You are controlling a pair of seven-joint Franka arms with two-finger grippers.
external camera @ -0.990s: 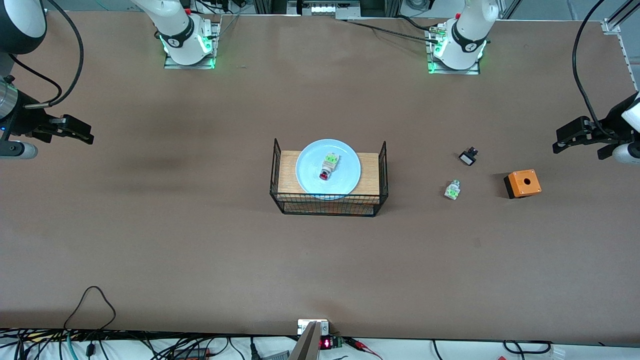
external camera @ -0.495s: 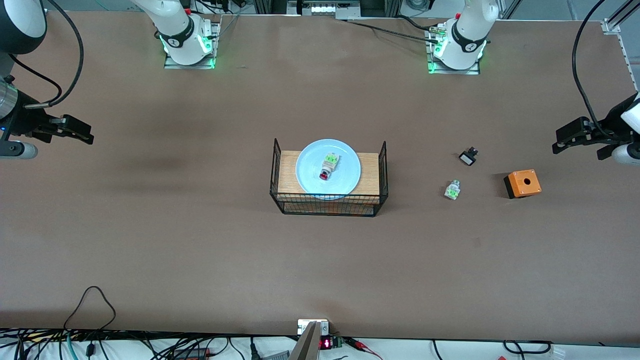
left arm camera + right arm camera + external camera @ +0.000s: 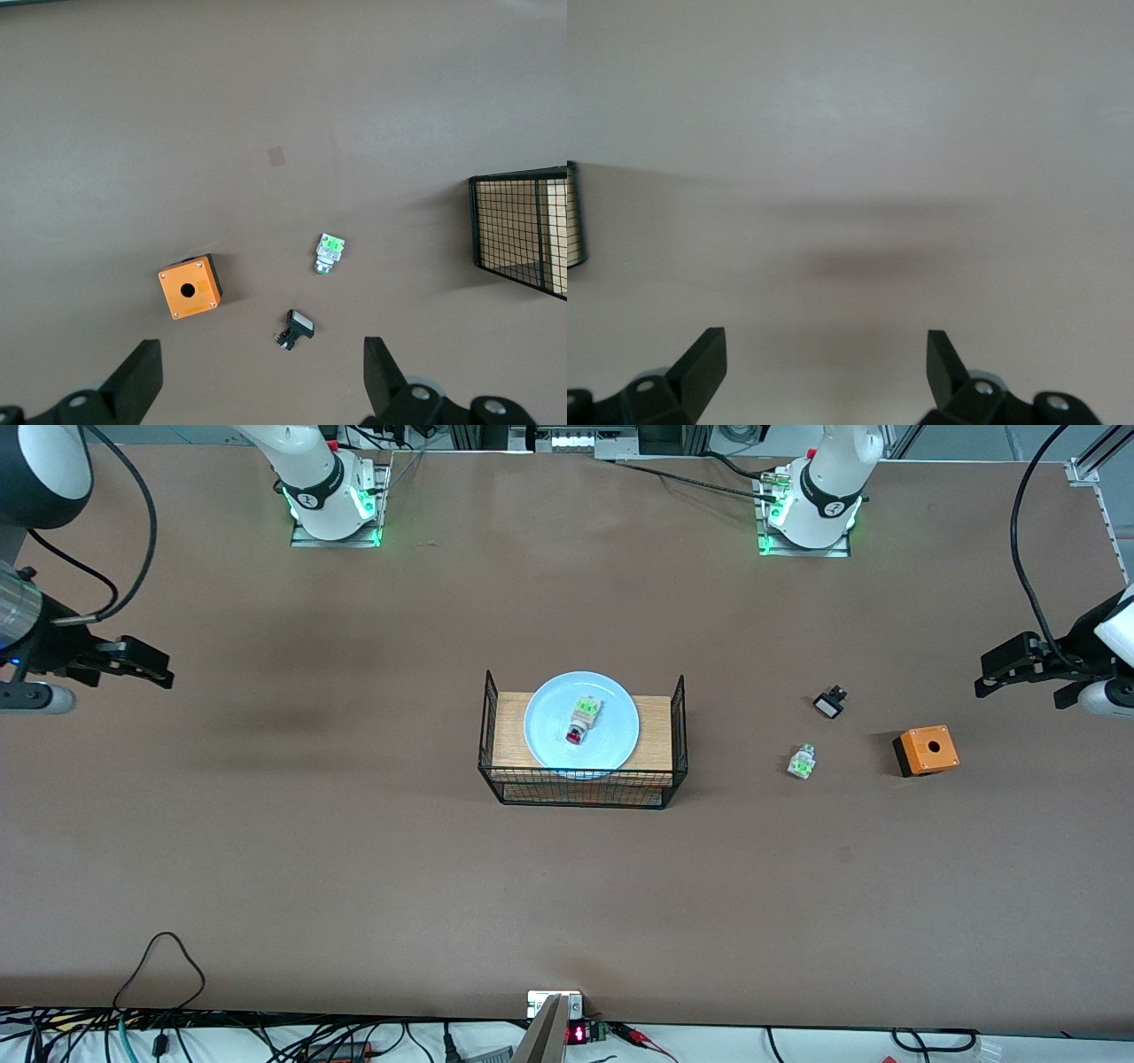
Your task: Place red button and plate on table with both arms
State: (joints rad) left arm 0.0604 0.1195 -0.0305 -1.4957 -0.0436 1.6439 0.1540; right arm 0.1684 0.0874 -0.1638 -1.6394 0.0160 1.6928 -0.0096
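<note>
The light-blue plate (image 3: 545,726) lies on the wooden top of a black wire rack (image 3: 582,790) in the middle of the brown table (image 3: 354,850). The red button (image 3: 580,720) rests on the plate, with its red cap toward the front camera and its green block toward the bases. My left gripper (image 3: 988,673) (image 3: 261,376) hangs open and empty over the left arm's end of the table, well apart from the rack. My right gripper (image 3: 158,670) (image 3: 824,363) hangs open and empty over bare table at the right arm's end.
Between the rack and the left gripper lie an orange box with a hole (image 3: 926,750) (image 3: 189,287), a small green-and-white part (image 3: 802,763) (image 3: 330,254) and a small black part with a white face (image 3: 829,704) (image 3: 296,328). The rack has tall wire ends (image 3: 523,230).
The right gripper has shifted slightly toward the middle of the table, the left one hardly at all. The plate, button and loose parts have not moved.
</note>
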